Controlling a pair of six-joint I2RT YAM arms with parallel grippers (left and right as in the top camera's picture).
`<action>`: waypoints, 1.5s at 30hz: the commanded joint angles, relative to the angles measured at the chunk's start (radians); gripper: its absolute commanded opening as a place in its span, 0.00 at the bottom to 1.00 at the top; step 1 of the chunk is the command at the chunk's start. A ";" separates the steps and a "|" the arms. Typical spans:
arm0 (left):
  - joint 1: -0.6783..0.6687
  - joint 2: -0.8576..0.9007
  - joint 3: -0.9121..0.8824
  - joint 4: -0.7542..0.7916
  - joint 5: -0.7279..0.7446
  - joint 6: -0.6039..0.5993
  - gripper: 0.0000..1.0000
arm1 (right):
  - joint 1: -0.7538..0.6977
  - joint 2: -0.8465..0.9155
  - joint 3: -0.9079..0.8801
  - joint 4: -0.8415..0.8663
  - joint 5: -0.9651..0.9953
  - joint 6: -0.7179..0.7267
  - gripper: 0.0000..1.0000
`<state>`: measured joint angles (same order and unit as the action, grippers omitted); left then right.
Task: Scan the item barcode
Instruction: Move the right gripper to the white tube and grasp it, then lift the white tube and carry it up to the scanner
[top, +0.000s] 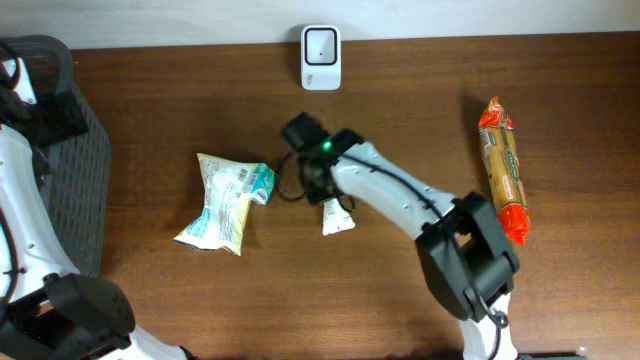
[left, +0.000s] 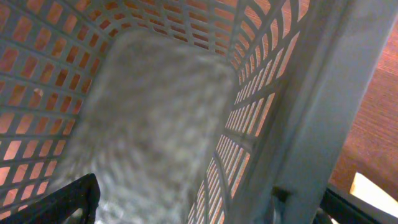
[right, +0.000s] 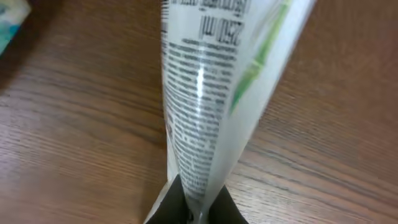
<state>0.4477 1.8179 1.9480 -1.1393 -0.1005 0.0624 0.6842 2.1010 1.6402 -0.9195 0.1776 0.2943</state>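
**Right jaws pinching the white tube**

The right gripper (right: 189, 210) is just starting to open on one end of the white tube (right: 199, 112), which is sitting near the middle of the wooden table (top: 300, 300), well short of the barcode scanner (top: 321, 57). The left gripper (left: 205, 211) is hanging wide open inside the grey lattice basket (left: 261, 93), gripping nothing. The basket floor is showing only as a blur. The tube's print is running out of frame.

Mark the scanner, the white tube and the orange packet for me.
scanner (top: 321, 57): overhead view, centre of its white face.
white tube (right: 200, 112): right wrist view, printed side of its body.
orange packet (top: 503, 168): overhead view, middle of the wrapper.
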 joint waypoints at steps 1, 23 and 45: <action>0.007 0.002 -0.003 0.002 0.007 -0.006 0.99 | 0.049 0.050 0.019 0.009 0.077 -0.032 0.26; 0.007 0.002 -0.003 0.002 0.007 -0.005 0.99 | -0.286 0.035 0.199 -0.227 -0.474 -0.081 0.97; 0.007 0.002 -0.003 0.002 0.007 -0.005 0.99 | -0.354 0.050 -0.387 0.472 -1.029 0.108 0.08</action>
<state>0.4477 1.8179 1.9480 -1.1393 -0.1009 0.0624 0.3218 2.1330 1.2686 -0.4622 -0.8879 0.3775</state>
